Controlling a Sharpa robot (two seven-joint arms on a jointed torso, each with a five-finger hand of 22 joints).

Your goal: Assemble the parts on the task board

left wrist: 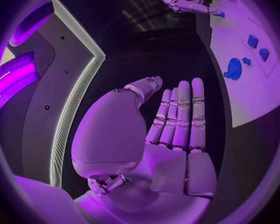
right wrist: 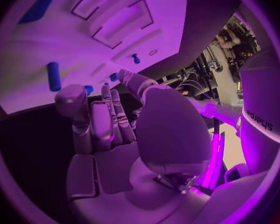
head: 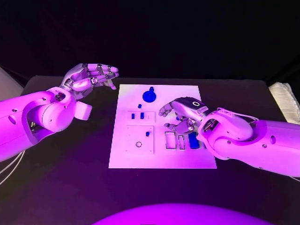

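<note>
The white task board lies in the middle of the black table. A round blue part stands near its far edge, with a tiny blue part and two small blue parts just in front of it. My right hand hovers over the board's right half, fingers pointing left, nothing seen in its grip. A blue bar lies beside its wrist; the right wrist view shows this blue bar on the board. My left hand hangs off the board's far left corner, its fingers straight and empty.
Recessed white slots sit in the board's near half. A pale bundle lies at the table's right edge. Bare black table surrounds the board.
</note>
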